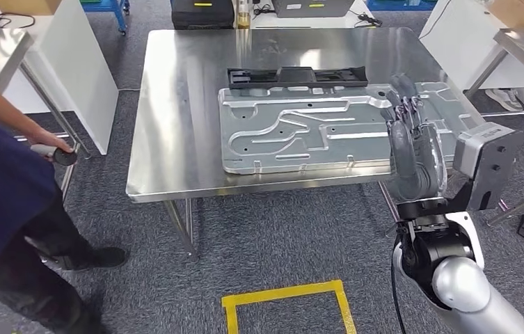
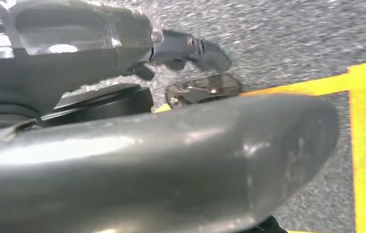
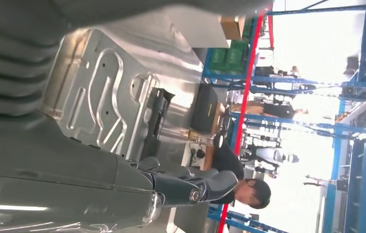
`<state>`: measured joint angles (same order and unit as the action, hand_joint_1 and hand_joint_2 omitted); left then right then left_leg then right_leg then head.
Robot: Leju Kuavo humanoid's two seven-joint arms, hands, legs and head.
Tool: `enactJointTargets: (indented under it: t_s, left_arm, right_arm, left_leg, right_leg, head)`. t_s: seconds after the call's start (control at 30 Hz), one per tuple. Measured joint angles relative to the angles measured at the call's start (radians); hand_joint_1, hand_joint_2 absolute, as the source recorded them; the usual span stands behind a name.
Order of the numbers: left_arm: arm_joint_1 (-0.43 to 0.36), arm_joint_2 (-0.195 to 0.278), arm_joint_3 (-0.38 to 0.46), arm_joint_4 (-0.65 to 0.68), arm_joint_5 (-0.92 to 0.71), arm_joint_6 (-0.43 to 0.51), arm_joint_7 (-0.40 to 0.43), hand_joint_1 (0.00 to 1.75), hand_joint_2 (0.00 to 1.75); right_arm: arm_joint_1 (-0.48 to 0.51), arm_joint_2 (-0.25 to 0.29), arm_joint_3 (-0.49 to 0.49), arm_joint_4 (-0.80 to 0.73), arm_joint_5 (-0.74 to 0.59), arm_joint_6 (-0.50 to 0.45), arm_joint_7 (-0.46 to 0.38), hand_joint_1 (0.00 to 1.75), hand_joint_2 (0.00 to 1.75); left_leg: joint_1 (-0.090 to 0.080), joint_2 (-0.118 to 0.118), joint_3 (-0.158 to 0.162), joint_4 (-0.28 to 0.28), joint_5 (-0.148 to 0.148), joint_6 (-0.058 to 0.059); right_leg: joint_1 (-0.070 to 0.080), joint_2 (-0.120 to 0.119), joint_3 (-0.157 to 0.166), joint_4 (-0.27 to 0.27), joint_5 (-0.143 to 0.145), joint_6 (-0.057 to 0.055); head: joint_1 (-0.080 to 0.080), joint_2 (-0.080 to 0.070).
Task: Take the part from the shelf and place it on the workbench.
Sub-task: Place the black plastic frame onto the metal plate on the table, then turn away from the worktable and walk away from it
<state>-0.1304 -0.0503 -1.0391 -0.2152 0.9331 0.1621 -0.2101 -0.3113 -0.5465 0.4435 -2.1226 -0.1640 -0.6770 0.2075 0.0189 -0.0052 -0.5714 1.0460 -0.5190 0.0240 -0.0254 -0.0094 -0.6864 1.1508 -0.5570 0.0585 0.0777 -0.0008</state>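
The part, a large silver stamped metal panel (image 1: 300, 132), lies flat on the steel workbench (image 1: 175, 90), towards its front right. My right hand (image 1: 412, 139) stands raised at the panel's right end, fingers spread and holding nothing. In the right wrist view the panel (image 3: 98, 92) lies beyond my dark fingers (image 3: 195, 187), which grip nothing. My left hand (image 2: 122, 160) hangs over the grey floor, its thumb and fingers (image 2: 190, 48) apart with nothing between them.
A long black part (image 1: 294, 75) lies on the bench just behind the panel. A person in dark blue (image 1: 1, 188) stands at the left, holding a dark object (image 1: 64, 156). Yellow tape (image 1: 283, 292) marks the floor before the bench. White tables flank both sides.
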Motion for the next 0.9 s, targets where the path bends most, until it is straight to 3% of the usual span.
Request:
enactJointTargets:
  t_s: [0.03, 0.07, 0.1, 0.17, 0.2, 0.23, 0.3, 0.33, 0.4, 0.47, 0.53, 0.57, 0.6, 0.63, 0.67, 0.73, 0.8, 0.83, 0.9]
  left_arm:
    - [0.0, 0.0, 0.0, 0.0, 0.0, 0.0, 0.0, 0.0, 0.0]
    - [0.0, 0.0, 0.0, 0.0, 0.0, 0.001, 0.0, 0.0, 0.0]
    - [0.001, 0.0, 0.0, 0.0, 0.0, 0.003, 0.0, 0.0, 0.0]
    - [0.001, 0.0, 0.0, 0.0, -0.004, 0.011, -0.002, 0.0, 0.0]
    - [0.001, -0.002, 0.0, 0.0, -0.006, 0.016, -0.003, 0.0, 0.0]
    - [0.0, -0.003, 0.0, 0.0, -0.008, 0.021, -0.004, 0.0, 0.0]
    - [0.0, -0.006, 0.0, -0.001, -0.01, 0.026, -0.007, 0.0, 0.0]
    - [0.0, -0.007, 0.0, -0.001, -0.01, 0.027, -0.008, 0.0, 0.0]
    - [0.0, -0.007, 0.0, -0.001, -0.01, 0.027, -0.009, 0.0, 0.0]
    - [0.001, -0.007, 0.0, -0.001, -0.009, 0.027, -0.011, 0.0, 0.0]
    - [0.002, -0.005, 0.0, 0.0, -0.009, 0.028, -0.014, 0.0, 0.0]
    - [0.002, -0.005, 0.0, 0.0, -0.009, 0.028, -0.016, 0.0, 0.0]
    - [0.003, -0.004, 0.0, 0.0, -0.009, 0.028, -0.018, 0.0, 0.0]
    - [0.003, -0.003, 0.0, 0.0, -0.009, 0.029, -0.019, 0.0, 0.0]
    - [0.003, -0.003, 0.0, 0.0, -0.009, 0.029, -0.019, 0.0, 0.0]
    - [0.003, -0.002, 0.0, 0.0, -0.009, 0.029, -0.02, 0.0, 0.0]
    - [0.003, -0.001, 0.0, 0.0, -0.008, 0.03, -0.021, 0.0, 0.0]
    - [0.004, 0.0, 0.0, 0.0, -0.006, 0.03, -0.022, 0.0, 0.0]
    - [0.004, 0.0, 0.0, 0.0, -0.002, 0.032, -0.023, 0.0, 0.0]
  right_arm:
    - [0.002, -0.001, -0.003, 0.0, 0.0, 0.001, -0.002, 0.0, 1.75]
    - [0.005, -0.001, -0.004, -0.001, 0.0, 0.003, -0.004, 0.0, 1.75]
    - [0.009, -0.001, -0.005, -0.001, -0.001, 0.006, -0.007, 0.0, 1.75]
    - [0.017, -0.001, -0.008, -0.001, 0.0, 0.011, -0.014, 0.0, 1.75]
    - [0.02, -0.002, -0.012, -0.002, -0.001, 0.012, -0.022, 0.0, 1.31]
    - [0.023, -0.002, -0.017, -0.005, -0.002, 0.012, -0.032, 0.0, 0.87]
    - [0.032, -0.002, -0.031, -0.013, -0.015, 0.014, -0.064, 0.0, 0.0]
    - [0.039, -0.001, -0.038, -0.017, -0.025, 0.016, -0.08, 0.0, 0.0]
    - [0.056, -0.001, -0.052, -0.019, -0.047, 0.021, -0.105, 0.0, 0.0]
    - [0.075, 0.002, -0.065, -0.02, -0.061, 0.022, -0.119, 0.0, 0.0]
    - [0.095, 0.004, -0.075, -0.021, -0.069, 0.021, -0.127, 0.0, 0.0]
    - [0.106, 0.006, -0.079, -0.021, -0.073, 0.021, -0.129, 0.0, 0.0]
    - [0.115, 0.007, -0.083, -0.02, -0.075, 0.02, -0.131, 0.0, 0.0]
    - [0.122, 0.008, -0.087, -0.02, -0.076, 0.02, -0.132, 0.0, 0.0]
    - [0.126, 0.009, -0.091, -0.02, -0.077, 0.019, -0.133, 0.0, 0.0]
    - [0.132, 0.011, -0.1, -0.021, -0.077, 0.018, -0.136, 0.0, 0.0]
    - [0.143, 0.013, -0.11, -0.021, -0.081, 0.013, -0.143, 0.0, 0.0]
    - [0.151, 0.013, -0.116, -0.021, -0.086, 0.009, -0.149, 0.0, 0.0]
    - [0.175, 0.014, -0.133, -0.021, -0.099, 0.003, -0.168, 0.0, 0.0]
  left_leg:
    - [-0.004, 0.0, -0.017, 0.001, 0.013, 0.004]
    - [-0.008, -0.001, -0.035, 0.001, 0.026, 0.006]
    - [-0.013, -0.001, -0.052, 0.001, 0.038, 0.008]
    - [-0.023, 0.0, -0.081, 0.001, 0.059, 0.01]
    - [-0.026, 0.001, -0.091, 0.001, 0.069, 0.01]
    - [-0.03, 0.003, -0.097, 0.002, 0.077, 0.009]
    - [-0.029, 0.011, -0.102, 0.001, 0.093, 0.003]
    - [-0.027, 0.017, -0.102, -0.001, 0.101, -0.003]
    - [-0.023, 0.023, -0.106, 0.0, 0.103, -0.014]
    - [-0.021, 0.014, -0.126, 0.052, 0.046, -0.024]
    - [-0.018, 0.003, -0.161, 0.165, -0.038, -0.033]
    - [-0.018, 0.002, -0.174, 0.218, -0.06, -0.036]
    - [-0.017, 0.002, -0.174, 0.245, -0.064, -0.038]
    - [-0.016, 0.0, -0.155, 0.236, -0.051, -0.04]
    - [-0.015, -0.008, -0.116, 0.189, -0.028, -0.041]
    - [-0.008, -0.06, -0.027, 0.059, -0.001, -0.038]
    - [-0.003, -0.104, 0.012, -0.003, -0.002, -0.032]
    - [-0.004, -0.104, 0.015, -0.005, -0.002, -0.028]
    - [0.0, -0.078, 0.013, -0.011, 0.0, -0.019]
  right_leg:
    - [0.001, 0.001, -0.003, 0.061, -0.046, -0.001]
    - [0.002, 0.001, -0.002, 0.111, -0.071, -0.004]
    - [0.005, 0.002, 0.008, 0.139, -0.07, -0.01]
    - [0.015, 0.003, 0.063, 0.103, -0.017, -0.03]
    - [0.024, 0.003, 0.111, 0.042, 0.001, -0.046]
    - [0.032, 0.001, 0.164, -0.033, 0.003, -0.061]
    - [0.045, -0.005, 0.237, -0.15, -0.023, -0.078]
    - [0.048, -0.005, 0.248, -0.175, -0.029, -0.079]
    - [0.046, 0.002, 0.246, -0.194, -0.01, -0.077]
    - [0.04, 0.013, 0.237, -0.207, 0.017, -0.079]
    - [0.039, 0.024, 0.219, -0.205, 0.033, -0.08]
    - [0.038, 0.031, 0.208, -0.202, 0.039, -0.079]
    - [0.037, 0.038, 0.198, -0.198, 0.045, -0.077]
    - [0.036, 0.047, 0.187, -0.192, 0.048, -0.075]
    - [0.034, 0.056, 0.177, -0.185, 0.051, -0.072]
    - [0.03, 0.074, 0.158, -0.166, 0.051, -0.065]
    - [0.027, 0.092, 0.142, -0.153, 0.051, -0.054]
    - [0.027, 0.102, 0.137, -0.15, 0.053, -0.048]
    - [0.027, 0.11, 0.13, -0.144, 0.052, -0.037]
  head:
    - [0.006, 0.0]
    - [0.013, 0.0]
    - [0.018, 0.0]
    - [0.026, 0.0]
    - [0.026, 0.0]
    - [0.025, 0.0]
    - [0.019, 0.0]
    - [0.019, 0.0]
    - [0.021, 0.0]
    - [0.013, 0.0]
    - [-0.002, 0.0]
    - [-0.009, 0.0]
    - [-0.013, 0.0]
    - [-0.016, 0.0]
    - [-0.018, 0.0]
    - [-0.021, 0.0]
    - [-0.023, 0.0]
    - [-0.023, 0.0]
    - [-0.022, 0.0]
